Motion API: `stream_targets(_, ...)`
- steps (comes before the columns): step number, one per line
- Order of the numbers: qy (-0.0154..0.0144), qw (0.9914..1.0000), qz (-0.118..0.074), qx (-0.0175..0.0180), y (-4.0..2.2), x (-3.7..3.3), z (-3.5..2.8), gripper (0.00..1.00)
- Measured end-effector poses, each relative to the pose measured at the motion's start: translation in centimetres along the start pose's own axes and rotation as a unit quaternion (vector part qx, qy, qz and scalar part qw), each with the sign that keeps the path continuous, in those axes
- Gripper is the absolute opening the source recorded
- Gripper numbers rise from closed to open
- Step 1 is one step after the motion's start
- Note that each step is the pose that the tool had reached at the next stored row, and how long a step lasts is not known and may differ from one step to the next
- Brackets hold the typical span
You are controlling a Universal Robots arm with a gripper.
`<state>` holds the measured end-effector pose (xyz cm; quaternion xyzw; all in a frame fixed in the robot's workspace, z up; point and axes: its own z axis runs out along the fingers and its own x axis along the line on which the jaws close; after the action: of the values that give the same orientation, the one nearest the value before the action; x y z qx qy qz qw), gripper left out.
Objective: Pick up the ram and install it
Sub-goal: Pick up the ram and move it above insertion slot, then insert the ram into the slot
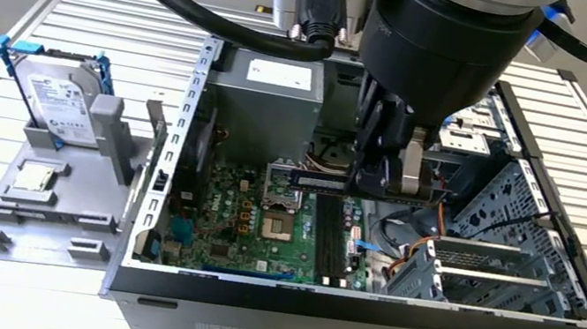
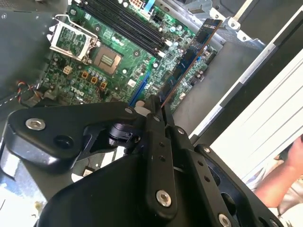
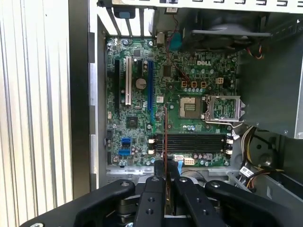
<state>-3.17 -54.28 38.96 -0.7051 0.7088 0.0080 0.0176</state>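
The pick-up looks done and the install does not. The gripper (image 1: 388, 189) is closed narrowly on the ram (image 1: 321, 183), gripping it near its middle and carrying it on edge in the air above the motherboard (image 1: 228, 198), inside the open case (image 1: 365, 306). In the exterior view the stick hangs at about twelve o'clock of the long black memory sockets (image 1: 334, 243). It is apart from them, and its length runs across them rather than along them. The sockets look empty, so lining up and seating appear to be what is left. In the second wrist view the gripper (image 2: 160, 106), made of matte black bolted links, pinches the ram (image 2: 189, 59), a thin flat board with dark chips on its face. In the first wrist view the ram (image 3: 165, 132) shows as a slim brownish edge crossing the sockets (image 3: 189, 142). The motherboard is glossy green and densely studded, and the case is dull grey sheet metal. At nine o'clock of the case a silver hard drive (image 1: 59, 103) with blue rails is propped in a grey plastic holder (image 1: 36, 202).
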Motion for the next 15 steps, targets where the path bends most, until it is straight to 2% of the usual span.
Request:
stream_targets(11, 0.0000, 1.00000, 0.000, 0.0000, -0.03, 0.00, 0.00, 0.00)
stream_targets(15, 0.0000, 1.00000, 0.000, 0.0000, -0.57, 0.00, 0.10, 0.00)
